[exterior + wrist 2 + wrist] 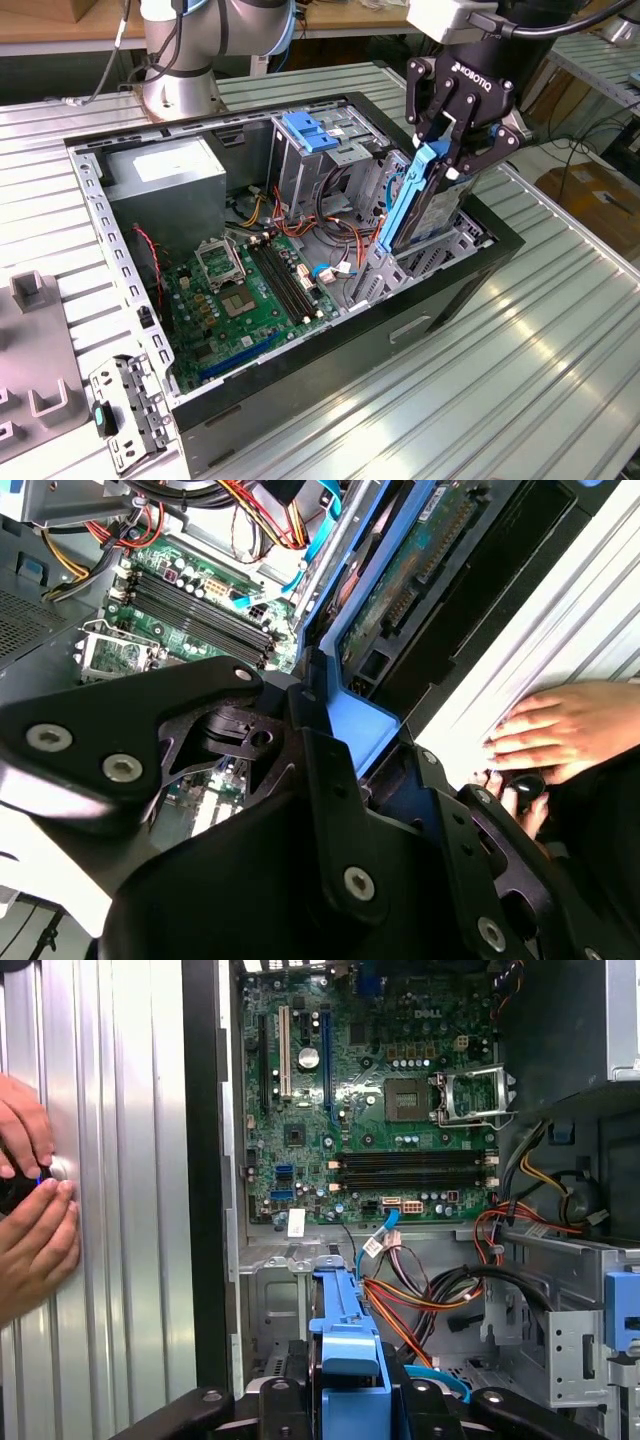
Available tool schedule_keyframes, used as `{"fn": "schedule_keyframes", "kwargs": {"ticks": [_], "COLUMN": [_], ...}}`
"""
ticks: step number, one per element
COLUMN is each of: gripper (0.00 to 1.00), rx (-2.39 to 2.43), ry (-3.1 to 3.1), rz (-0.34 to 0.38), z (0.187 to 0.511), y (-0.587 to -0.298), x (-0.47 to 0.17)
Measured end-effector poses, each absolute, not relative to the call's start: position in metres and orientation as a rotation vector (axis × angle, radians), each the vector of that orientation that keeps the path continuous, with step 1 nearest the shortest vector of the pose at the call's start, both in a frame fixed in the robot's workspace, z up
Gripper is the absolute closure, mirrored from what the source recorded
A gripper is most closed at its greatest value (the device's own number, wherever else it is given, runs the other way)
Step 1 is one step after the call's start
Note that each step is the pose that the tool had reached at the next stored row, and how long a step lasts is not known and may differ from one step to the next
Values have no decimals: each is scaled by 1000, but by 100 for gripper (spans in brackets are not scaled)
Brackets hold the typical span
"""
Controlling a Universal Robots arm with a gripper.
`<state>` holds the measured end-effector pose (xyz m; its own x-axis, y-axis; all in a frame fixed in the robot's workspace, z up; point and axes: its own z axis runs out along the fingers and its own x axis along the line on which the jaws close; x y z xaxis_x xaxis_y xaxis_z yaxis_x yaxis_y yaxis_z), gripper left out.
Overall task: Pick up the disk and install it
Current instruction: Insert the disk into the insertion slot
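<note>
Starting from the exterior view's left, the computer case [95,215] lies open on the table [560,340]. The grey power supply [165,170] sits in the case's far-left corner and the motherboard [250,290] on its floor. At the case's right end the disk [415,205] is clear of the table and tilted, with its lower edge at the mouth of the drive bay [455,245]. Pick-up is judged complete; seating in the bay is not yet done. The gripper [447,160] is partly closed, its jaws clamped on the disk's upper end. A person's hand [35,1230] rests on the table just outside the case.
</note>
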<state>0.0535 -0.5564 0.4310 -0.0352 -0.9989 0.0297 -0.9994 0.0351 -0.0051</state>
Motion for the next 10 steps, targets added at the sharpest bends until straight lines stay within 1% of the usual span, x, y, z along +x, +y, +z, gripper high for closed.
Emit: {"fn": "schedule_keyframes", "kwargs": {"ticks": [7,8,10], "gripper": [62,55,55], "rx": [2170,2170,2170], "ry": [-2247,-2247,-2247], "rz": [38,38,38], "z": [430,426,422], "y": [-556,-556,-556], "x": [54,54,54]}}
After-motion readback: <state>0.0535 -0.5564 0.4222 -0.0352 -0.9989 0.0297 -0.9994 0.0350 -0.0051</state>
